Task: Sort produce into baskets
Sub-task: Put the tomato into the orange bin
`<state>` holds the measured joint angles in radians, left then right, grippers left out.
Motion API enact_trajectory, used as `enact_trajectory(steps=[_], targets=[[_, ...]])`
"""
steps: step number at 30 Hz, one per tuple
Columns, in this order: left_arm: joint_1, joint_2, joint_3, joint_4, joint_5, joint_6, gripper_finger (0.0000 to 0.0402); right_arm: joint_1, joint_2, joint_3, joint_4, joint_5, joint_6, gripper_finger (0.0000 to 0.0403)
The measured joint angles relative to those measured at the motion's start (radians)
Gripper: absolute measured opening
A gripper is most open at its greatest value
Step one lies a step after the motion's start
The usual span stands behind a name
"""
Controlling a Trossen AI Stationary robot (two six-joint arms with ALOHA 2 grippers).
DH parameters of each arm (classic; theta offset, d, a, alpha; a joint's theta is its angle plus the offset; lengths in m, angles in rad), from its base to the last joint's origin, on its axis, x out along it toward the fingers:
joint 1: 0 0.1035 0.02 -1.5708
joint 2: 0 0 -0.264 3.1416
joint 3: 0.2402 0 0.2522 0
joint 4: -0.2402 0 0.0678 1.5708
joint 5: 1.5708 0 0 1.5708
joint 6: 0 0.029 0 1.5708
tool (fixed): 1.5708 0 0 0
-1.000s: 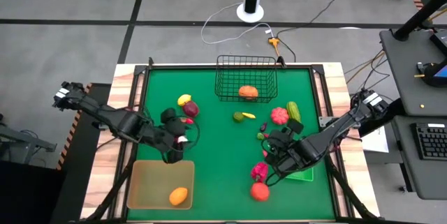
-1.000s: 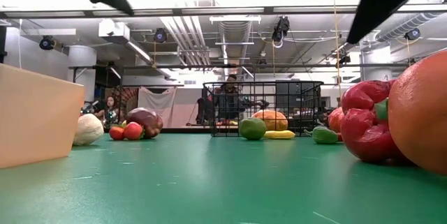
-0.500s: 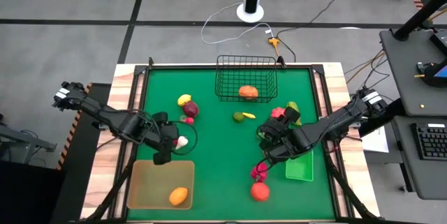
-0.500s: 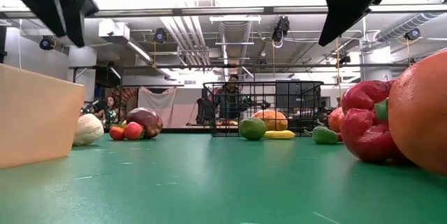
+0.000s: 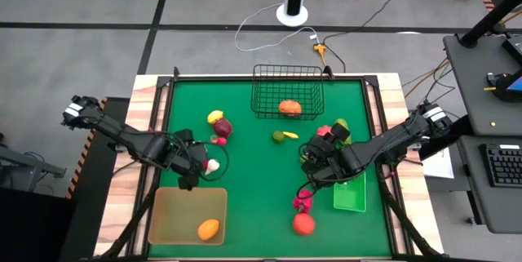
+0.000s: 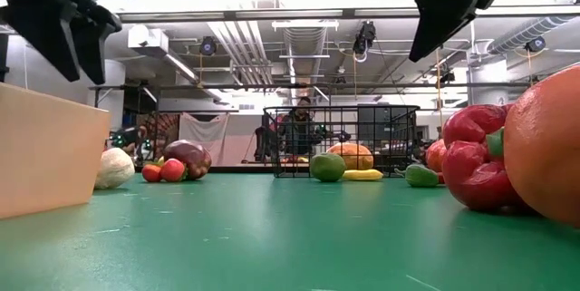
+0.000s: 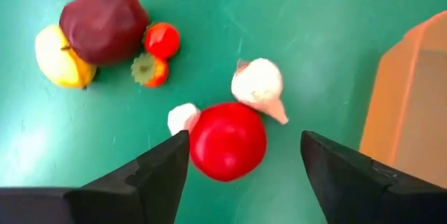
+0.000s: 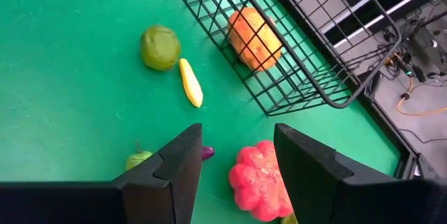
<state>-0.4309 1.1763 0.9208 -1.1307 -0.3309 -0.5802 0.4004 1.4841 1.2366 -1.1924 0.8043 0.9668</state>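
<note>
Left wrist view: my left gripper (image 7: 241, 155) has its fingers spread and empty, red radish (image 7: 225, 140) sitting dead centre between them, garlic (image 7: 258, 84) just beyond.

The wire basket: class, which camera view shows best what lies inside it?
The high view: the black wire basket holds one orange fruit. The right wrist view shows one corner; the low view shows it far off; the left wrist view misses it.
</note>
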Motion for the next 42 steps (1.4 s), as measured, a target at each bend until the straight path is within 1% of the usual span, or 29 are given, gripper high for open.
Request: enact_trajectory(steps=[3,7,11,15,22,32,42], targets=[[0.000,0.000,-0.020,-0.022,0.000,-0.013,0.0285,-0.002,-0.001,0.000,0.009,-0.005,0.000,0.0171],[0.000,0.000,-0.063,-0.008,0.000,0.007,0.0306,-0.019,-0.005,0.000,0.064,-0.057,-0.047,0.0171],[0.001,0.000,-0.117,0.058,0.000,0.040,0.0313,-0.048,-0.005,0.000,0.133,-0.137,-0.148,0.0171],[0.001,0.000,-0.169,0.111,0.000,0.052,0.0313,-0.078,-0.005,0.000,0.166,-0.177,-0.216,0.0171],[0.005,0.000,-0.225,0.137,0.000,0.046,0.0314,-0.096,-0.005,0.000,0.165,-0.184,-0.233,0.0171],[0.025,0.000,-0.267,0.214,0.000,0.055,0.0314,-0.096,-0.005,0.000,0.171,-0.184,-0.246,0.0171],[0.034,0.000,-0.295,0.268,0.004,0.021,0.0310,-0.096,-0.005,0.000,0.177,-0.184,-0.262,0.0171]])
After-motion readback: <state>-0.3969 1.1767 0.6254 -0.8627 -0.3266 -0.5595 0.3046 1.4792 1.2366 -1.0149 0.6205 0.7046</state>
